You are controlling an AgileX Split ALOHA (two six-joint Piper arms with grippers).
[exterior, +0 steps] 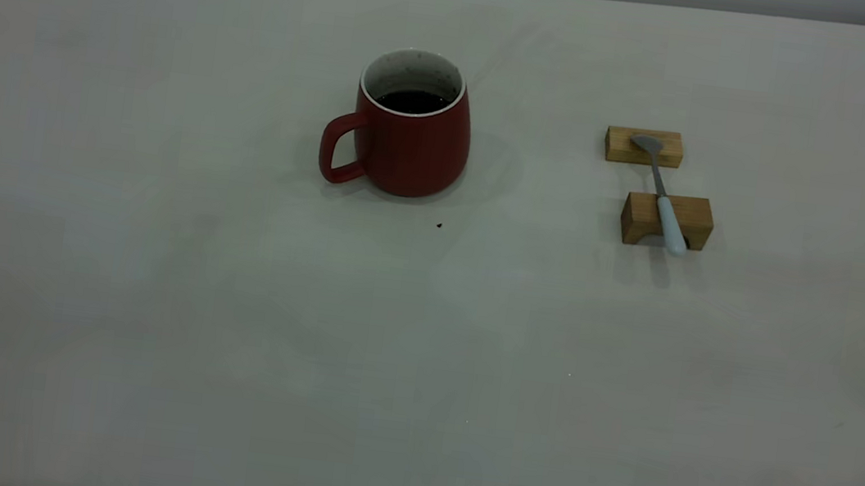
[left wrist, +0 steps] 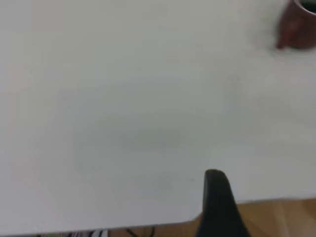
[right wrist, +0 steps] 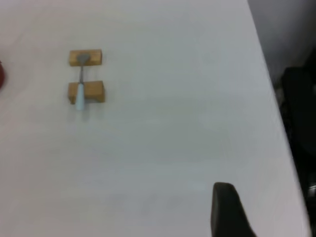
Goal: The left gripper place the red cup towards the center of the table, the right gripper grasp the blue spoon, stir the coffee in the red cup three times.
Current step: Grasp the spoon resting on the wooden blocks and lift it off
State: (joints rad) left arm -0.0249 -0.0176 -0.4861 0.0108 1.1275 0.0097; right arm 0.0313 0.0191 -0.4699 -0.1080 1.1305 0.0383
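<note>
Two wooden blocks [exterior: 640,216] carry the blue spoon [exterior: 663,195] on the right part of the table [exterior: 147,282]: its grey bowl lies on the farther block and its pale handle crosses the nearer one, the tip jutting out past it. The red cup [exterior: 411,135] stands upright well to the left of the spoon, around the middle of the table's width but toward the far edge, its looped handle turned to the left arm's side and the coffee [exterior: 413,101] dark inside below the white rim. Neither arm appears in the exterior view. Each wrist view shows just one black finger over bare table, so for the left pincer [left wrist: 217,205] and the right pincer [right wrist: 227,210] I cannot tell whether they are spread or pressed together; both hang well apart from their objects, the cup sitting only at a far corner of the left wrist view and the spoon small and distant in the right one. By my judgement the task has not yet begun and the first step is in hand: moving the cup. That calls for the left pincer to travel to the cup, spread wide, take the handle or the wall, and bring the cup nearer the centre without tipping it, since the liquid could slop.
</note>
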